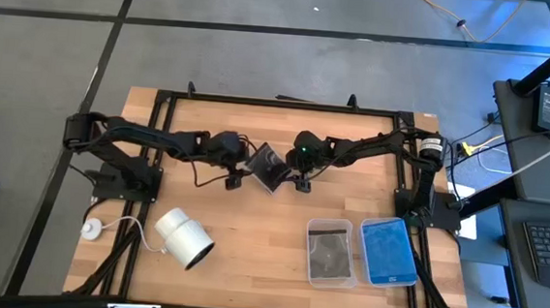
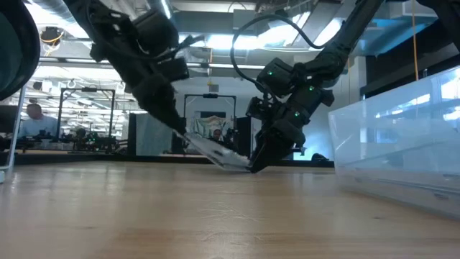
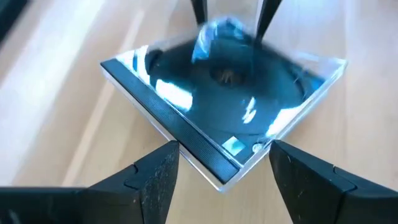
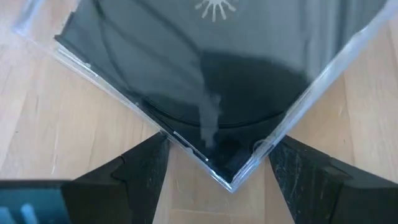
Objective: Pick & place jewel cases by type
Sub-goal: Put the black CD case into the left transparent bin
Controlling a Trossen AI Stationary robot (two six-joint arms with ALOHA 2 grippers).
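Grey case (image 1: 268,165) at table (image 1: 249,249) centre, tilted, one edge down on the wood, between both grippers. Left gripper (image 1: 238,179) at one corner, fingers (image 3: 155,180) spread either side of it, clamped. Right gripper (image 1: 303,183) at the opposite corner, fingers (image 4: 134,174) likewise apart. Blue case (image 1: 388,250) in tray (image 1: 408,280) near right, another grey case (image 1: 330,251) in tray (image 1: 328,280) beside it.
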